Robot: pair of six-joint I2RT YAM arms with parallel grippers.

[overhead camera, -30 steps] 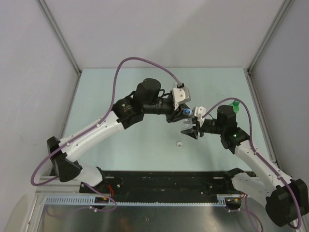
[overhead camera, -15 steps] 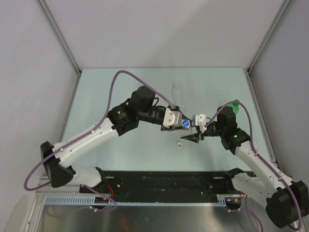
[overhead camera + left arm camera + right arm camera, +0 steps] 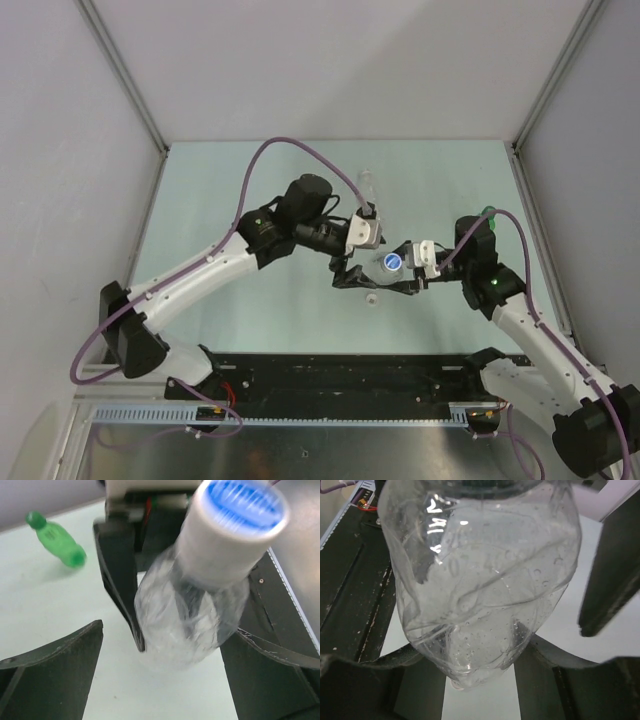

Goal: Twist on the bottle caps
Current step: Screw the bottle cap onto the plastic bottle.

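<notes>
plainly, left fingers (image 3: 50,680) wide apart, right fingers (image 3: 120,575) tight around capped clear bottle (image 3: 185,625)

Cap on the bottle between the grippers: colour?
The cap on the clear bottle is white with a blue top; best in left wrist view.

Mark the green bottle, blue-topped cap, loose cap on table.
translucent green plastic bottle (image 3: 57,540): left wrist view, mid-body.
white round cap with blue top (image 3: 243,504): left wrist view, top face.
small white loose cap (image 3: 371,298): top view, centre.

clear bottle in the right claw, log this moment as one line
right claw: gripping clear bottle | cap: on neck | left claw: open, flanking cap | loose white cap: on table
</notes>
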